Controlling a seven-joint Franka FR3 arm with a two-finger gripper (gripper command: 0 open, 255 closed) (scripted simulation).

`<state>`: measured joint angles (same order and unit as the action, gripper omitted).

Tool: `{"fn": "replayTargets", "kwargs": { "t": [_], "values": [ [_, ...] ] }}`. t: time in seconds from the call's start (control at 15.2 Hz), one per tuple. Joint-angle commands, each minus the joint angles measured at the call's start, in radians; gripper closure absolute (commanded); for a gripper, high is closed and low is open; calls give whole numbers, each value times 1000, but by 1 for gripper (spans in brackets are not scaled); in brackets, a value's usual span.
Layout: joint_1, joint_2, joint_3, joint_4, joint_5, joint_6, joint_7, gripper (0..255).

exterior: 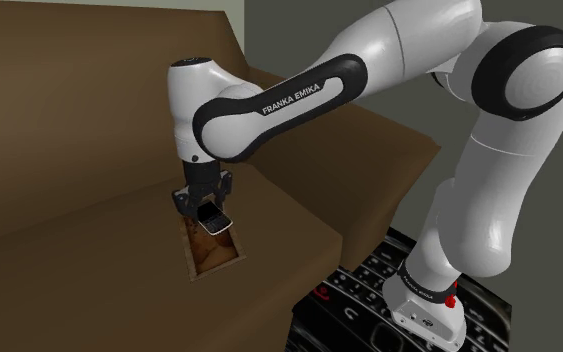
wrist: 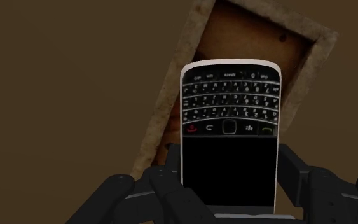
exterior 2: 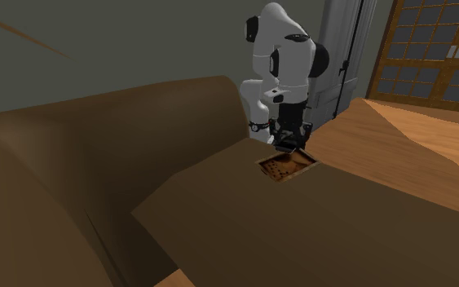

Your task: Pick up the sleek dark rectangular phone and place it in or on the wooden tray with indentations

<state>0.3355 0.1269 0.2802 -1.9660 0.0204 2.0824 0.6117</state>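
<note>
1. Jaws clenched on the phone [wrist: 229, 127]; gripper [wrist: 229, 172] with one black finger pressed against each long edge at the screen end, keypad end pointing away from the hand.
2. Phone markings: rows of small white characters on black keys, too small to read; red mark on one lower key, green mark on the opposite one, square button between them. Screen plain black, glossy; body rectangular with rounded corners and a pale silver rim.
3. Position of phone: held in the air just over the tray [wrist: 165, 108], keypad end overlapping the tray's rim in the wrist view. Contact with the tray: cannot tell.
4. Tray: rectangular, rough pale-tan rim, reddish-brown mottled floor with a dark speck; seen in the shoulder view [exterior: 212, 258] as set flush into the seat directly under the gripper [exterior: 205, 205].
5. Support: brown sofa [exterior: 69, 250], matte, smooth, seat and high backrest; nothing between phone and tray.
6. Arm [exterior: 294, 100]: white with a dark band lettered "FRANKA EMIKA", reaching down from the stand [exterior: 369, 290], itself dark and covered with a keypad-like pattern.
7. Second exterior view: gripper [exterior 2: 289, 140] above tray [exterior 2: 283, 168]; pale door [exterior 2: 342, 57] and wooden lattice panel [exterior 2: 435, 49] behind.
</note>
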Motion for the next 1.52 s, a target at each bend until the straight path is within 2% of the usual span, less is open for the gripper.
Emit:
{"fn": "replayTargets", "kwargs": {
  "t": [0.0, 0.59, 0.66, 0.99, 1.25, 1.45],
  "values": [
    [2, 14, 0, -12, -4, 26, 3, 255],
    [2, 21, 0, -22, -6, 43, 4, 255],
    [2, 21, 0, -22, -6, 43, 4, 0],
    [2, 21, 0, -22, -6, 43, 4, 0],
    [-4, -23, -1, 54, 6, -76, -5, 0],
    [-4, -23, -1, 54, 6, -76, -5, 0]
  ]
}}
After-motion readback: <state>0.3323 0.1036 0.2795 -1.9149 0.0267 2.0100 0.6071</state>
